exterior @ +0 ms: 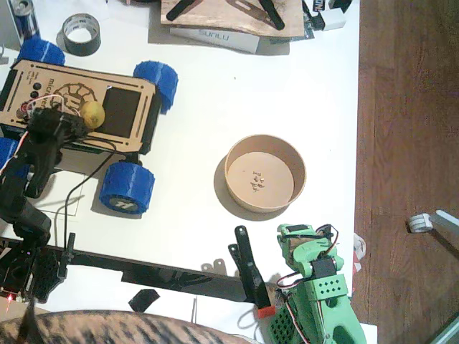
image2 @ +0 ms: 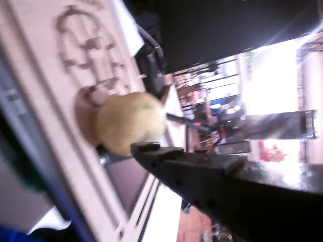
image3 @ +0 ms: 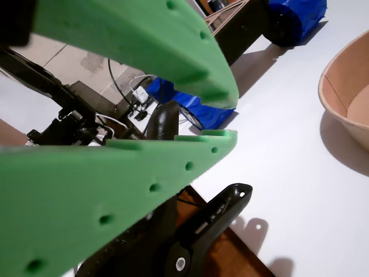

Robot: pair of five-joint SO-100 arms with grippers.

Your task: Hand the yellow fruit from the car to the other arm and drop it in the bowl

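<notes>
The yellow fruit [exterior: 92, 113] [image2: 128, 121] lies on the car's [exterior: 43, 79] wooden deck [image2: 60, 75], next to the black panel. My left gripper [exterior: 79, 119] [image2: 151, 111], on the black arm, is open right at the fruit. Its lower finger [image2: 166, 154] touches the fruit's side, and a dark mass stands off the fruit on the other side. The bowl [exterior: 233, 154] [image3: 340, 98] stands with nothing in it right of the car. My right gripper [exterior: 301, 235] [image3: 233, 118], on the green arm, hangs open just in front of the bowl and holds nothing.
A grey tape roll [exterior: 81, 34], a can [exterior: 25, 16] and a box under a wood board [exterior: 222, 29] line the back. Black clamp parts [exterior: 251, 272] sit at the front edge. The table ends at the right [exterior: 357, 143]. Striped cloth [exterior: 107, 330] shows at the bottom.
</notes>
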